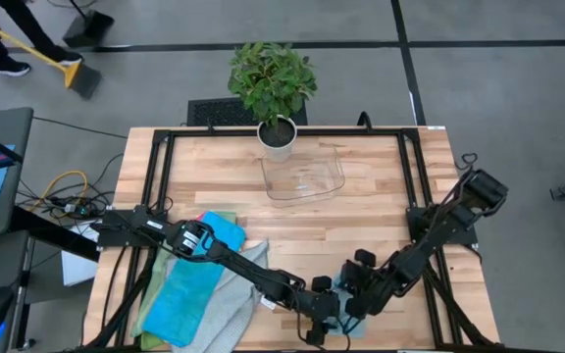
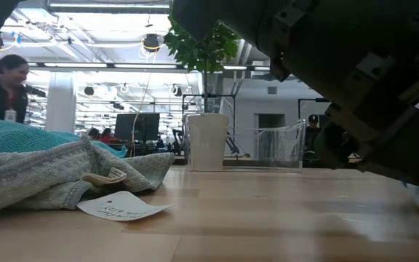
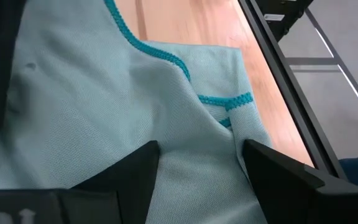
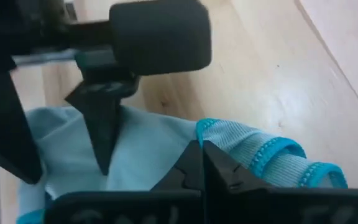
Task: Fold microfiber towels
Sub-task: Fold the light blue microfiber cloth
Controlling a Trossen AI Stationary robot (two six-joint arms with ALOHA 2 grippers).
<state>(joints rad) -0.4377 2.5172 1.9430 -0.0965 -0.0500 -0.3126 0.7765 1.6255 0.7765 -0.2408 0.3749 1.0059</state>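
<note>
A pale blue microfiber towel with teal edging (image 3: 104, 112) lies crumpled on the wood by the table's near edge, right of centre (image 1: 341, 286). My left gripper (image 1: 320, 324) reaches over from the left. It is open, with the fingers (image 3: 201, 165) set down on the towel. My right gripper (image 1: 351, 306) comes from the right and is shut on the towel's edge (image 4: 202, 165). More towels, bright blue (image 1: 189, 284), grey (image 1: 231, 299) and green, lie heaped at the near left. My left gripper touches the towel near its edge with both open fingertips, slanting down from the table's left; one fingertip (image 4: 102, 158) stands on the cloth. Nothing is pinched between them. My right gripper pinches a bunched fold at the towel's teal-stitched edge (image 4: 229, 140) between its two fingers, slanting down from the right. The rest of the towel lies on the table.
A clear plastic tray (image 1: 305, 176) and a potted plant (image 1: 275, 88) stand at the far middle. A black frame rail (image 1: 415, 176) runs around the tabletop. A paper tag (image 2: 122, 207) lies beside the grey towel. A person (image 2: 2, 87) is in the room behind.
</note>
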